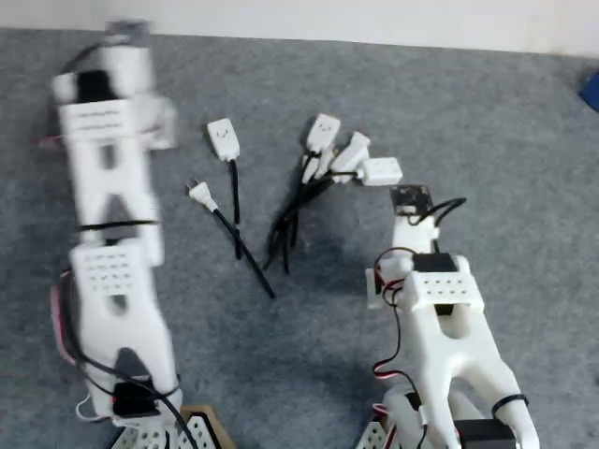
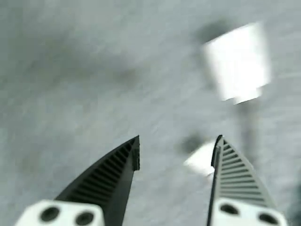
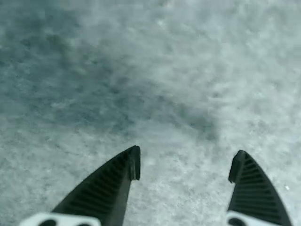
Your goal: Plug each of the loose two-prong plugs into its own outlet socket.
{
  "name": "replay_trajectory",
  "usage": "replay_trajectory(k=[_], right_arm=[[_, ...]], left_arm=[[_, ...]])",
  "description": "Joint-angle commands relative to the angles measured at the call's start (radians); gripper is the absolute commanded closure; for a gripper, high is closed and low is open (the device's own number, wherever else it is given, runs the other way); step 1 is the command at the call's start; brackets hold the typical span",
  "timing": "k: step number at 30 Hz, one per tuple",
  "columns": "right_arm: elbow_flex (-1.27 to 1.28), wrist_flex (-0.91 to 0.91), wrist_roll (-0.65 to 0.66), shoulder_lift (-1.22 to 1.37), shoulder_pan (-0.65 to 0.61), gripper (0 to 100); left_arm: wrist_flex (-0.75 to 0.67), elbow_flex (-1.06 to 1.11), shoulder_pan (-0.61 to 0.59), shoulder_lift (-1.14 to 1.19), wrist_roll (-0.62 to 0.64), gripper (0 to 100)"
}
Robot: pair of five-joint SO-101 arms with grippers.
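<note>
So the left gripper (image 2: 178, 139) is part open, plug (image 2: 200, 160) just inside one fingertip, socket (image 2: 237, 61) beyond them. The right gripper (image 3: 188, 150) is open, carpet (image 3: 178, 94) between its fingers.

Grey carpet (image 1: 374, 84). Plug (image 1: 197, 193) lies loose just beside a lone socket (image 1: 223, 138), and their black cords cross. Several white cord ends (image 1: 352, 150) are bunched mid-table. Left arm (image 1: 108, 187) stands beside the socket, right arm (image 1: 440, 309) near the bunch.

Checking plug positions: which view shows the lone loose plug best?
The high view: the plug lies whole with its black cord. The left wrist view has a blurred white patch by one jaw, possibly it. The right wrist view faces carpet.
</note>
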Motion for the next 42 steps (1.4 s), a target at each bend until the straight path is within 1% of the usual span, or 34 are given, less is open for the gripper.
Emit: replay_trajectory(k=[1, 4, 6, 9, 12, 14, 16, 21, 27, 35, 40, 42], right_arm=[[-0.062, 0.033, 0.005, -0.018, 0.041, 70.0], [-0.068, 0.05, 0.006, -0.018, 0.042, 70.0], [-0.084, 0.056, 0.009, -0.018, 0.065, 70.0], [-0.147, 0.085, 0.011, -0.018, 0.168, 70.0], [-0.216, 0.114, 0.012, -0.018, 0.305, 70.0], [-0.251, 0.13, 0.012, -0.018, 0.392, 70.0], [-0.268, 0.134, 0.014, -0.018, 0.446, 70.0], [-0.269, 0.134, 0.014, -0.018, 0.455, 70.0], [-0.219, 0.131, 0.012, -0.11, 0.417, 70.0], [-0.091, 0.127, 0.012, -0.338, 0.374, 70.0], [-0.044, 0.127, 0.012, -0.423, 0.335, 70.0], [-0.035, 0.127, 0.012, -0.438, 0.329, 70.0]], left_arm=[[-0.196, 0.021, 0.087, -0.033, 0.026, 74], [-0.353, 0.039, 0.096, 0.047, 0.055, 74], [-0.396, 0.035, 0.101, 0.096, 0.063, 74], [-0.407, 0.033, 0.136, 0.125, 0.052, 74], [-0.399, 0.033, 0.216, 0.125, -0.028, 74], [-0.399, 0.033, 0.263, 0.125, -0.041, 74], [-0.407, 0.033, 0.309, 0.131, -0.043, 74], [-0.428, 0.041, 0.401, 0.136, -0.109, 74], [-0.532, 0.042, 0.449, 0.156, -0.11, 75], [-0.652, 0.035, 0.452, 0.355, -0.114, 75], [-0.658, 0.033, 0.455, 0.374, -0.115, 75], [-0.664, 0.035, 0.455, 0.378, -0.115, 78]])
